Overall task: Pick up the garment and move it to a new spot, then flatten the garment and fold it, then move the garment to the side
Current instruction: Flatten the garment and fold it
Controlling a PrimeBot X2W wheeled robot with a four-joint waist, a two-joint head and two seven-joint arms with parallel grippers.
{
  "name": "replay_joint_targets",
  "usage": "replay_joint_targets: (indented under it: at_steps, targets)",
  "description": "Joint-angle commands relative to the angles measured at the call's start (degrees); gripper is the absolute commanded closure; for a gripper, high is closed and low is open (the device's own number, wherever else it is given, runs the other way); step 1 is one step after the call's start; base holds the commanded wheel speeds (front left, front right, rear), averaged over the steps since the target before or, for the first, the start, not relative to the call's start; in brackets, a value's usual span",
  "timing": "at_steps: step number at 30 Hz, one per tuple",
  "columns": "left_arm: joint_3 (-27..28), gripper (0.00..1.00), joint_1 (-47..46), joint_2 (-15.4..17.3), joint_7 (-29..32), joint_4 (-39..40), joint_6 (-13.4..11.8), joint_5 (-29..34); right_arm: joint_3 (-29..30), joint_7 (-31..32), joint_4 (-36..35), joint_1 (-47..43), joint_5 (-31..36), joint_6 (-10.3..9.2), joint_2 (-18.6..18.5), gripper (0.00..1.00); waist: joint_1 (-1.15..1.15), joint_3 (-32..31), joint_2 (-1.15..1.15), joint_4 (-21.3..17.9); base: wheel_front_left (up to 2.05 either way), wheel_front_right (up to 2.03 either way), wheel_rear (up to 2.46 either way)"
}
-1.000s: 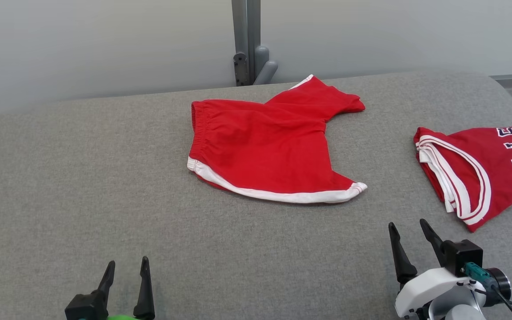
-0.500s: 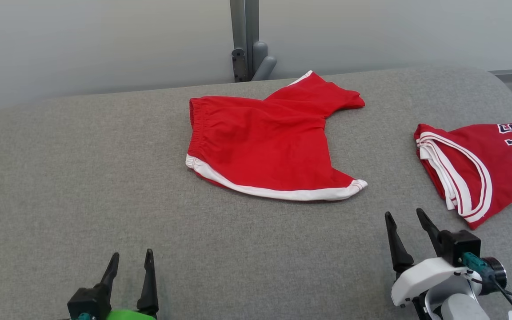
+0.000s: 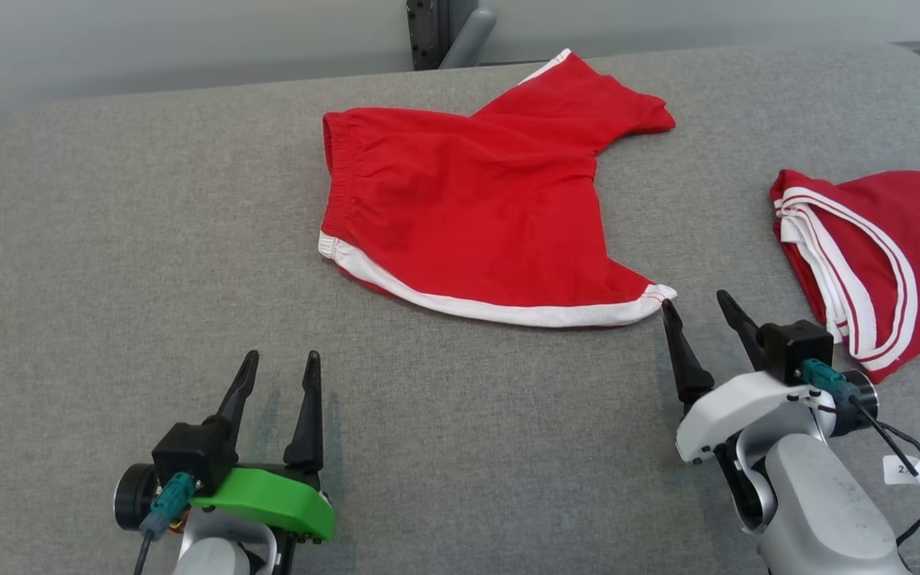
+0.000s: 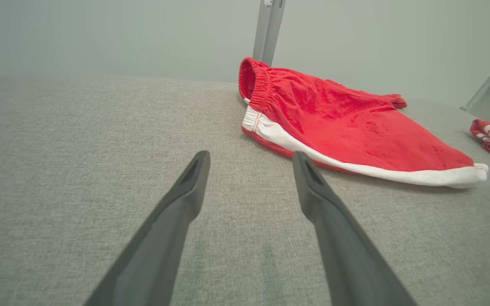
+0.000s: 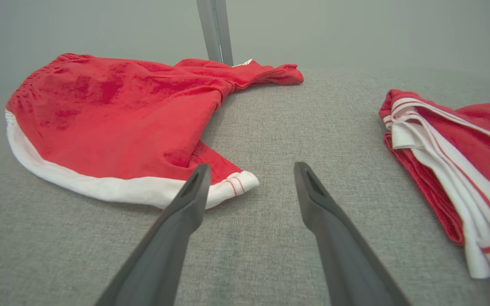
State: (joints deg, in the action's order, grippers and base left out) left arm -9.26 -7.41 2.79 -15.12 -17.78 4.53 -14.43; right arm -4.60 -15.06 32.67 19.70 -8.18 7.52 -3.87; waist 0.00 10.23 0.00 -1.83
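The garment [image 3: 468, 208] is a pair of small red shorts with a white side stripe. It lies spread on the grey padded table [image 3: 109, 239], waistband to the left and one leg pointing to the far right. My left gripper [image 3: 283, 357] stands open over bare fabric, a short way in front of the waistband end [image 4: 255, 89]. My right gripper [image 3: 694, 299] is open too, and its left fingertip is right beside the white hem corner [image 5: 236, 185]. In the wrist views the garment [image 4: 347, 123] [image 5: 109, 114] lies ahead of the open left gripper [image 4: 250, 155] and right gripper [image 5: 252, 165].
A second folded red piece of clothing with white trim and dark-outlined lettering [image 3: 867, 255] [image 5: 453, 148] lies at the table's right edge, close to my right gripper. A grey post [image 3: 444, 32] stands behind the table's far edge, against a pale wall.
The head camera has tilted down, so the whole picture has shifted. Both grippers have moved forward toward the garment, and the right one has reached its near hem corner. Both stayed open.
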Motion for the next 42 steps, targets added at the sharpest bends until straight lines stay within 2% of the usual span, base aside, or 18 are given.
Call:
replay_joint_targets:
  at_steps: [1, 5, 8, 11, 12, 14, 20, 22, 23, 32, 42]
  targets:
    - [-0.21, 0.00, -0.84, 0.24, 0.00, -0.28, 0.11, -0.42, -0.37, -0.14, 1.03, 1.08, -0.66, -0.08, -0.18, 0.00, 0.00, 2.02, 0.00, 0.62, 0.00, 0.00, 0.00]
    - [-1.05, 0.00, -1.62, 0.23, 0.00, -0.51, 0.26, -0.56, -1.19, -0.14, 3.65, 4.11, -1.37, -0.08, -0.81, 0.02, 0.00, 3.28, 0.00, 1.38, 0.00, 0.00, 0.00]
    - [-1.09, 0.00, -1.78, 0.23, 0.00, -0.70, 0.29, -0.58, -1.16, -0.13, 5.06, 5.21, -1.91, -0.08, -1.32, 0.18, 0.00, 3.97, 0.00, 2.05, 0.00, 0.00, 0.00]
    - [-1.19, 0.00, -1.99, 0.22, 0.00, -0.82, 0.28, -0.49, -1.33, -0.14, 6.55, 5.98, -2.35, -0.07, -1.52, 0.27, 0.00, 4.44, 0.00, 2.59, 0.00, 0.00, 0.00]
    - [-1.22, 0.00, -2.06, 0.23, 0.00, -0.77, 0.23, -0.49, -1.30, -0.14, 6.96, 6.20, -2.41, -0.08, -1.58, 0.41, 0.00, 4.59, 0.00, 2.73, 0.00, 0.00, 0.00]
    - [-1.18, 0.00, -2.17, 0.23, 0.00, -0.67, 0.15, -0.48, -1.47, -0.13, 7.85, 6.49, -2.73, -0.08, -1.61, 0.51, 0.00, 4.86, 0.00, 2.93, 0.00, 0.00, 0.00]
    - [-1.21, 0.00, -2.50, 0.23, 0.00, -0.50, 0.03, -0.47, -1.23, -0.13, 8.91, 6.95, -3.30, -0.08, -1.62, 0.52, 0.00, 5.40, 0.00, 3.14, 0.00, 0.00, 0.00]
    - [-1.09, 0.00, -2.74, 0.23, 0.00, -0.64, 0.12, -0.35, -1.38, -0.13, 9.62, 7.38, -3.51, -0.08, -1.49, 0.94, 0.00, 5.56, 0.00, 3.09, 0.00, 0.00, 0.00]
    - [-1.07, 0.00, -2.78, 0.23, 0.00, -0.68, 0.14, -0.30, -1.45, -0.13, 9.77, 7.52, -3.60, -0.08, -1.45, 1.00, 0.00, 5.60, 0.00, 3.02, 0.00, 0.00, 0.00]
    - [-0.59, 0.00, -6.94, 0.22, 0.01, -2.15, 1.13, -0.34, -0.32, -0.13, 5.45, 5.92, -3.99, -0.08, -1.30, 1.00, 0.00, 6.29, 0.00, 1.26, 0.00, 0.00, 0.00]
    - [-1.01, 0.00, -18.05, 0.92, 0.00, -12.77, 2.95, 0.20, -1.07, -0.14, 1.51, 5.58, -4.38, -0.08, -0.60, 1.00, 0.00, 9.76, 0.00, -2.39, 0.00, 0.00, 0.00]
